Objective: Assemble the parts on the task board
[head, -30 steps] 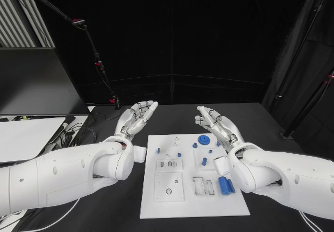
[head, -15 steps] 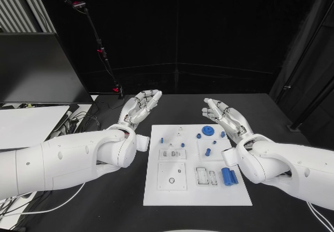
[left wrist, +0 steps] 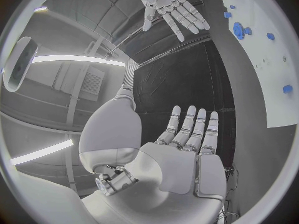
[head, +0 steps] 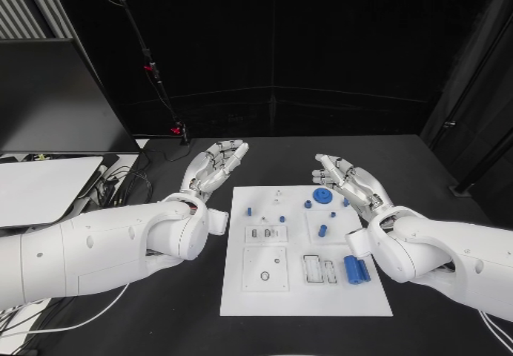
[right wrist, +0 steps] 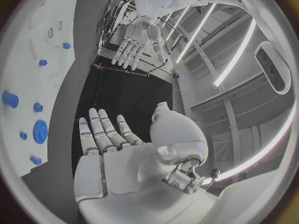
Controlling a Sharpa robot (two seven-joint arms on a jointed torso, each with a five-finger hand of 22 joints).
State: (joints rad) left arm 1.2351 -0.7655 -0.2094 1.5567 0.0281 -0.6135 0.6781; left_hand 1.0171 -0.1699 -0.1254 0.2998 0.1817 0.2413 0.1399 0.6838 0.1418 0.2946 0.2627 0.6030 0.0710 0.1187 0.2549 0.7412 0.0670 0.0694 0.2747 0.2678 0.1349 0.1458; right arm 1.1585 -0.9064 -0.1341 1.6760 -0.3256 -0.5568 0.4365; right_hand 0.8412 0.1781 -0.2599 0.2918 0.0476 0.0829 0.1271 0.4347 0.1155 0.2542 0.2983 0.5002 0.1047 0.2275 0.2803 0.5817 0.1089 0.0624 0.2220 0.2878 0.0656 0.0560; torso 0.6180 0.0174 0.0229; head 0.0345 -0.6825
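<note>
The white task board (head: 302,297) lies flat in the middle of the black table. On it sit a round blue disc (head: 322,196), several small blue pegs (head: 321,231) and two blue cylinders (head: 355,268) at its right edge. My left hand (head: 215,167) hovers off the board's far left corner, fingers straight and apart, holding nothing. My right hand (head: 348,180) hovers over the board's far right corner, also flat and empty. The left wrist view shows my left hand (left wrist: 187,134), the right hand (left wrist: 171,5) and the board (left wrist: 264,59). The right wrist view shows my right hand (right wrist: 102,134), the left hand (right wrist: 138,42) and the blue disc (right wrist: 40,132).
A dark monitor (head: 53,104) and a white surface (head: 43,189) with cables stand left of the table. A thin stand (head: 160,81) with red knobs rises behind the left hand. Bare black table (head: 428,193) surrounds the board.
The camera has tilted, shifting the whole picture. Both hands stay flat, empty and raised beside the board's far end; the parts lie as before.
</note>
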